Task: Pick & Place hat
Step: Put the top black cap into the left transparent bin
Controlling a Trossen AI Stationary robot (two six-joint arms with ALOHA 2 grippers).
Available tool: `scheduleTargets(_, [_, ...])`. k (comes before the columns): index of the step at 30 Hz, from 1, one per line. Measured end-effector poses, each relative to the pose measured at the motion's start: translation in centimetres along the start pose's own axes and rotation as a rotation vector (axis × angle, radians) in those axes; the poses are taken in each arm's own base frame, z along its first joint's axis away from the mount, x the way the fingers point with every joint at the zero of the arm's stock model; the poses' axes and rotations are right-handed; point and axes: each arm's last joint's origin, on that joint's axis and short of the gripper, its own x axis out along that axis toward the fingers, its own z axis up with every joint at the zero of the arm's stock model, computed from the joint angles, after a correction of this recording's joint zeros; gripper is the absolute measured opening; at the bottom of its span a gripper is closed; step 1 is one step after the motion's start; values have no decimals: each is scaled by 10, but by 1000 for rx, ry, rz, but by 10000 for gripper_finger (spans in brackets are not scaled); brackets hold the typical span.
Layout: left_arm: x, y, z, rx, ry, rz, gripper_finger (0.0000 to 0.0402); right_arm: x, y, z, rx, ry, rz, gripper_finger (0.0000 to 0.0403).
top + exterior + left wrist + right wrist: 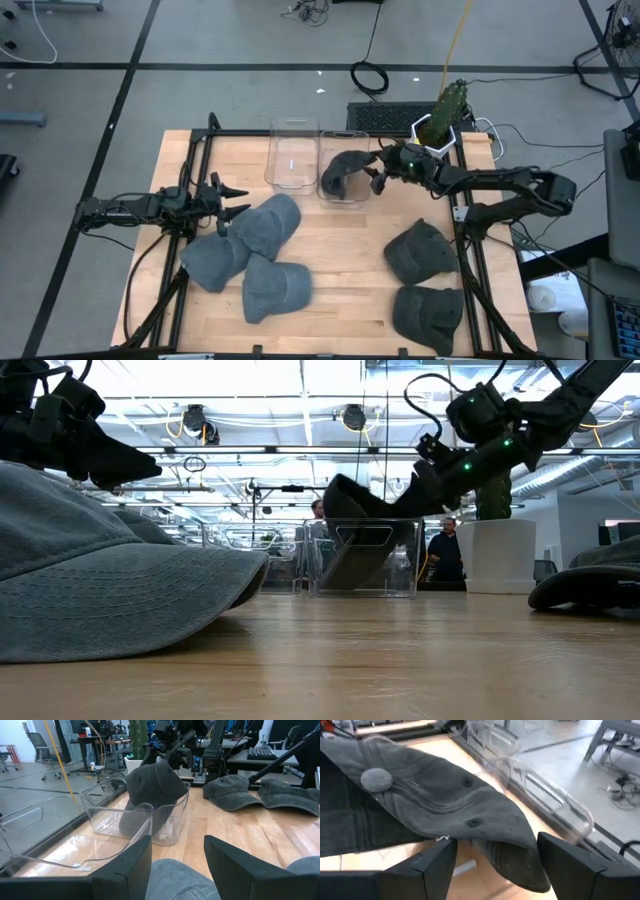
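A dark grey hat (338, 172) (152, 785) sits in the right-hand clear bin (345, 197). Its lower part is inside the bin and its crown, with the top button (376, 778), stands above the rim. My right gripper (377, 176) (495, 862) hovers just right of the hat, over the bin, open wide, with a finger on either side of the hat's edge. My left gripper (238, 200) (177, 865) waits open at the table's left, just above a lighter grey hat (270, 225). My right gripper is open with the hat's folded edge (446, 839) lying just ahead of one fingertip (440, 857). I cannot tell whether that finger touches the cloth. The hat leans in the bin, part of it above the rim.
A second clear bin (292, 155) stands left of the one with the hat. Two more light grey hats (215, 260) (275, 290) lie near the left gripper. Two dark hats (420, 250) (428, 312) lie at the right. A potted plant (445, 115) stands at the far right corner.
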Motion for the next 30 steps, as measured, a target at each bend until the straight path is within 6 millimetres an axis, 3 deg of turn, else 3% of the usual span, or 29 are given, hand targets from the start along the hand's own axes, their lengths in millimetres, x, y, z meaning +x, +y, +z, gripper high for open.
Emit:
scheduleTargets(11, [0, 0, 0, 1, 1, 0, 191, 10, -3, -6, 0, 8, -17, 226])
scheduleTargets(15, [0, 0, 0, 0, 1, 0, 191, 10, -1, 0, -5, -55, -8, 161])
scheduleTargets(21, [0, 0, 0, 0, 1, 0, 191, 10, 1, 6, -11, -122, 43, 15])
scheduleTargets(30, [0, 0, 0, 0, 1, 0, 191, 2, 14, 24, 43, -297, -26, 1])
